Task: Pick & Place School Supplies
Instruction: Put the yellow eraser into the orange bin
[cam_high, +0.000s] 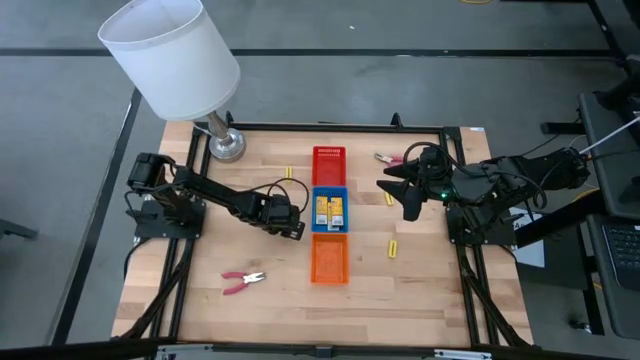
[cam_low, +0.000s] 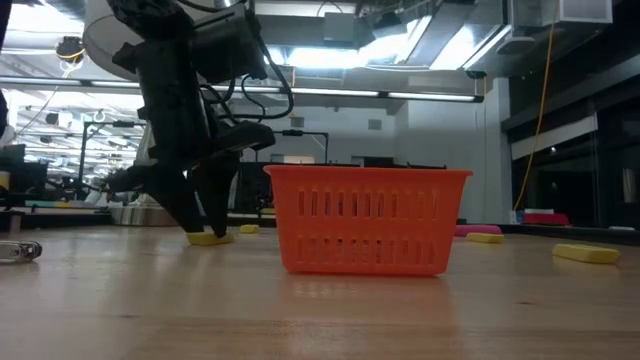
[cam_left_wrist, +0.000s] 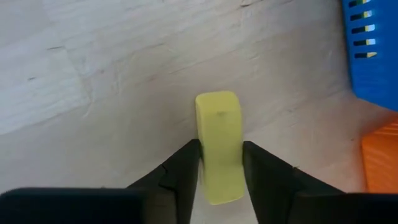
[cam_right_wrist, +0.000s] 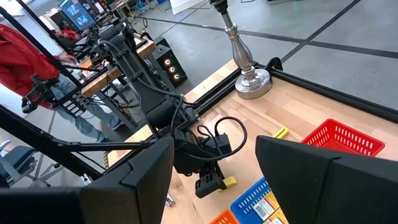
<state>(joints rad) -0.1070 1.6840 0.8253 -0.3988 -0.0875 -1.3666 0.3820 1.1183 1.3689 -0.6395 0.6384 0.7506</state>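
Note:
My left gripper (cam_high: 293, 226) is down at the table, just left of the blue tray (cam_high: 316, 208), shut on a short yellow stick (cam_left_wrist: 218, 134). The low view shows its fingers (cam_low: 200, 205) reaching the tabletop at that stick (cam_low: 210, 238). My right gripper (cam_high: 405, 190) hovers open, right of the blue tray, touching nothing. Yellow packets (cam_high: 331, 210) lie in the blue tray. Other yellow sticks lie on the table (cam_high: 290, 172), (cam_high: 390, 198), (cam_high: 393, 247). One red-handled plier tool (cam_high: 243, 281) lies near the front left, another (cam_high: 385, 158) right of the red tray. My left gripper pinches the yellow stick between its two fingers (cam_left_wrist: 184, 171), one on each long side near the end closest to the wrist (cam_left_wrist: 221, 180). The fingers come from above, slanting down, and lie along the stick. The stick lies flat on the table.
Red tray (cam_high: 327, 152), blue tray and orange tray (cam_high: 329, 272) stand in a row down the table's middle. A white-shaded lamp (cam_high: 170, 55) stands on its metal base (cam_high: 226, 146) at the far left corner. A person in red (cam_right_wrist: 25, 59) is beyond the table.

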